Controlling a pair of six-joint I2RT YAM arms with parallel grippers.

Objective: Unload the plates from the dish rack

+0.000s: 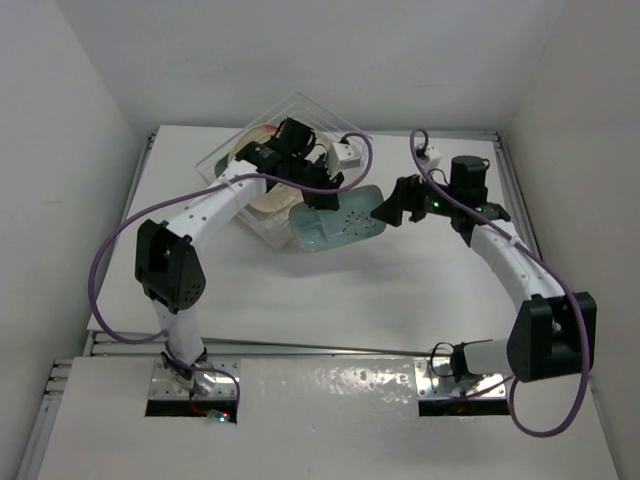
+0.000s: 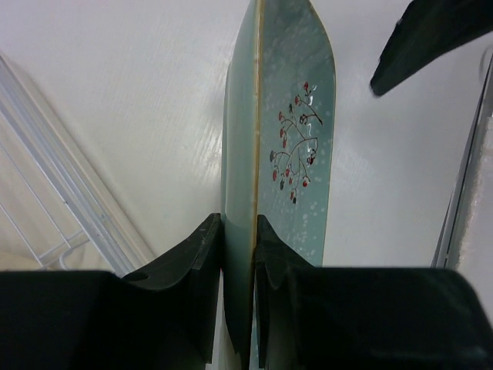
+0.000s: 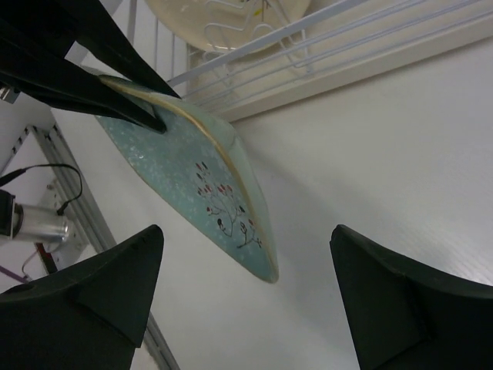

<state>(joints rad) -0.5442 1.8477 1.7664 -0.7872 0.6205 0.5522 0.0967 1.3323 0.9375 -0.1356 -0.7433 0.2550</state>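
White walls box in a white counter (image 1: 350, 300), with the clear dish rack (image 1: 300, 103) at its far side. From above, the left end effector (image 1: 320, 195) holds a mint-green plate (image 1: 340, 225) just outside the rack's near edge. The right end effector (image 1: 386, 213) sits just beside the plate's other end. The left wrist view shows the grip: both fingers pinch the plate's rim, and the plate stands edge-on with a sprig of red berries on its face. The right wrist view shows its own fingers spread wide and apart from the plate. It also shows a cream plate (image 3: 223, 15) lying in the rack behind white wires.
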